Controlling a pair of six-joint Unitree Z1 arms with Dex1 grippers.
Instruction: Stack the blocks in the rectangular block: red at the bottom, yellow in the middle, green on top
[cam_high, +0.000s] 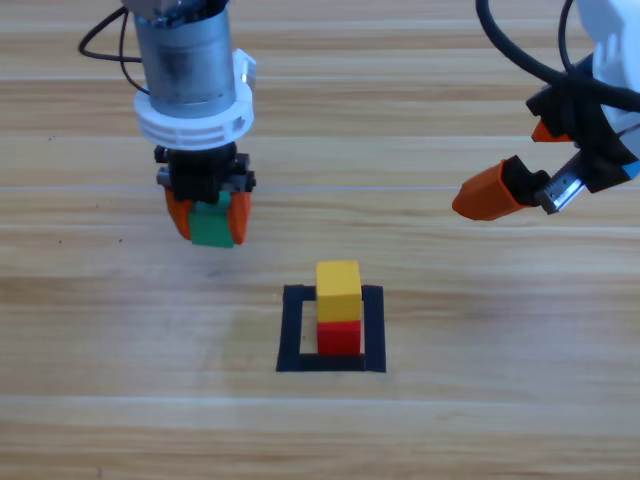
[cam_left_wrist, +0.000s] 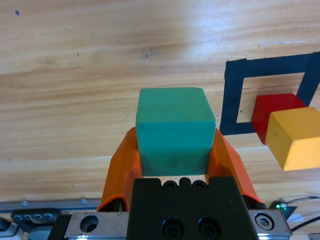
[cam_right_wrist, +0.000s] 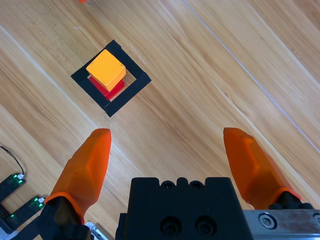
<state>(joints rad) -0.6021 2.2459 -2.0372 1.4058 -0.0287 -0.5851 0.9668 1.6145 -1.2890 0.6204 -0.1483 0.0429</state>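
A wooden table (cam_high: 100, 400) with pale plank grain fills the high view; near its middle lies the rectangular block, a flat, nearly square outline of black tape (cam_high: 292, 330); inside that outline sits the small matte red cube (cam_high: 339, 338), and the small matte yellow cube (cam_high: 338, 289) rests directly on top of it, making a two-cube stack; in the right wrist view the yellow cube (cam_right_wrist: 105, 69) sits slightly turned against the red cube (cam_right_wrist: 116, 89) beneath it, both within the tape outline (cam_right_wrist: 134, 87).

The left gripper (cam_high: 210, 222) hangs to the left of and a little farther away than the tape outline, well apart from the stack; its two orange jaws are closed against the sides of the small matte teal-green cube (cam_high: 212, 227); in the left wrist view the teal-green cube (cam_left_wrist: 174, 129) sits squarely between the jaws of the left gripper (cam_left_wrist: 174, 150), with the tape outline (cam_left_wrist: 231, 95), red cube (cam_left_wrist: 272, 112) and yellow cube (cam_left_wrist: 295, 137) off to the right of that view.

The right gripper (cam_high: 515, 160) waits at the far right, away from the stack; in the right wrist view the right gripper (cam_right_wrist: 170, 145) has its jaws spread wide with nothing between them, only bare wood below.
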